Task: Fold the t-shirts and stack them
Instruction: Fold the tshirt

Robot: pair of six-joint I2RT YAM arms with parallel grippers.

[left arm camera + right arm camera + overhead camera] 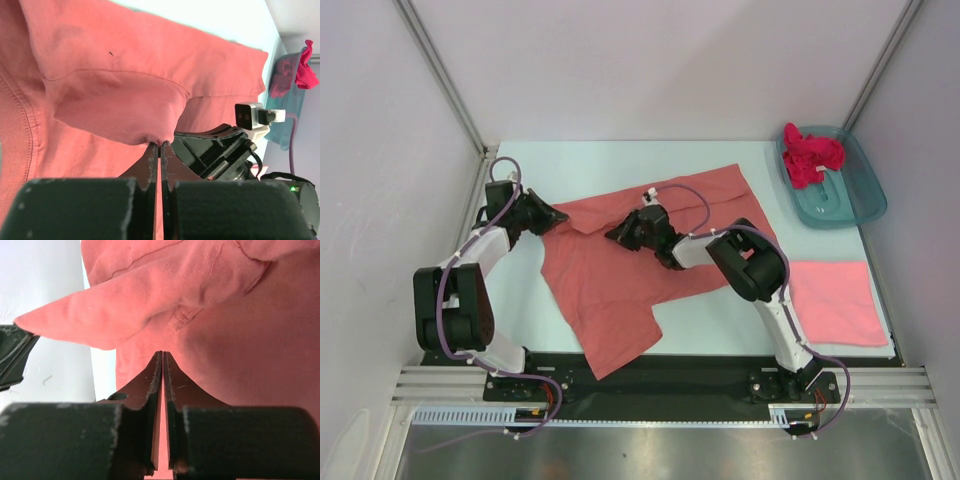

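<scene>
nearest the arm bases, the salmon-coral t-shirt (610,290) is lying open on the counter (720,310), its near hem and one sleeve trailing toward the front edge, not yet folded. just to the right of it, the lighter pink t-shirt (832,302) is sitting as a neat square, apparently serving as the base of the stack and waiting there for the next one. a little farther in, the right pincer (162,356) is pressing down on the middle of the salmon-coral cloth. its jaws are drawn together with a thin sliver of pink showing between them, but it is empty, with no cloth caught in its tips. at the shirt's left edge, the left pincer (160,144) is clenched on a small puckered tuck of the same fabric, which is bunching up above its tips. the two pincers together are probably preparing to carry that left side across the body for a first fold. at the far right corner, the magenta t-shirt (810,155) is sitting crumpled in the teal tub (865,200), well apart from the work, seemingly waiting its turn.
</scene>
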